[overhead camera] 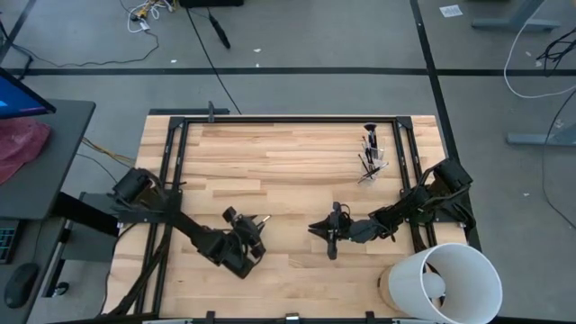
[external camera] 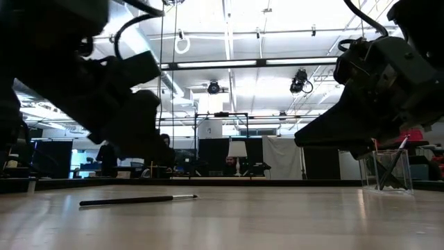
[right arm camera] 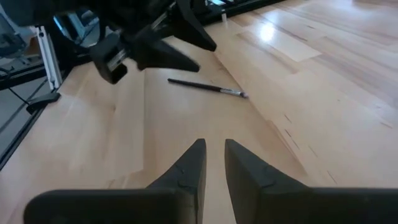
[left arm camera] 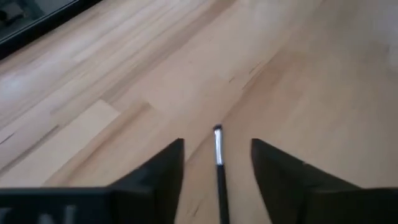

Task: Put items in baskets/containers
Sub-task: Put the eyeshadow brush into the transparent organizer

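A slender dark brush with a pale metal end lies flat on the wooden table, also seen as the brush in the low view. My left gripper hovers open just above it. Its fingers stand on either side of the brush without touching. My right gripper waits a little to the right, pointing at the left one, with a narrow gap and nothing between its fingers. The clear cup at the far right stands upright and holds several brushes.
A large white bucket stands at the table's near right corner, beside the right arm. A black frame borders the tabletop. Bare wood lies between the grippers and the cup.
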Robot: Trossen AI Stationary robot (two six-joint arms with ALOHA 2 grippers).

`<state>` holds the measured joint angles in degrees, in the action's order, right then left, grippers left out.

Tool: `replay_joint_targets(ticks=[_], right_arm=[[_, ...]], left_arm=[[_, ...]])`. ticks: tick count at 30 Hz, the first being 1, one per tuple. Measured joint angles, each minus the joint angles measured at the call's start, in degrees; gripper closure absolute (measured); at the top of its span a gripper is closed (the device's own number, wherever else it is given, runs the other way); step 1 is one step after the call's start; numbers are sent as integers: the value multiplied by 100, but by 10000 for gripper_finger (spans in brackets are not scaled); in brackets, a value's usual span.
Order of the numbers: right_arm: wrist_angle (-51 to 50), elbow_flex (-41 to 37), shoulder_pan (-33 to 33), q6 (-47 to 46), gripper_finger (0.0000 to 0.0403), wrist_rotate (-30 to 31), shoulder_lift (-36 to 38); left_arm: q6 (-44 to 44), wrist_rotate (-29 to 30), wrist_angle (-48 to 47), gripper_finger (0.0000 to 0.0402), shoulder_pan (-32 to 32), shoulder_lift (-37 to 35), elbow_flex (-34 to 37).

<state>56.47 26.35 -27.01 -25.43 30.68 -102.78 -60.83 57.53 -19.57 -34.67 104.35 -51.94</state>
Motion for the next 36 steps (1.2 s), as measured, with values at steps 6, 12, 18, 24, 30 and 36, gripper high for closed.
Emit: replay_joint_targets(ticks=[6, 12, 18, 24, 30, 36], right_arm=[[136, 0, 68, 35, 344, 1, 0], [228, 2, 109, 30, 344, 2, 0], [278, 2, 109, 21, 344, 6, 0], [300, 2, 109, -19, 344, 39, 0], [507, 2, 109, 146, 344, 42, 0], [540, 2, 95, 178, 344, 6, 0]], left_arm=[[-228, -103, -166, 179, -155, 266, -9], [-625, -227, 493, 232, -197, 376, 528], [-418, -89, 2674, 278, -206, 346, 1569], [44, -322, 3553, 322, -173, 335, 2103], [-3, -235, 4068, 386, -168, 445, 2410], [349, -232, 5318, 387, -287, 476, 2816]])
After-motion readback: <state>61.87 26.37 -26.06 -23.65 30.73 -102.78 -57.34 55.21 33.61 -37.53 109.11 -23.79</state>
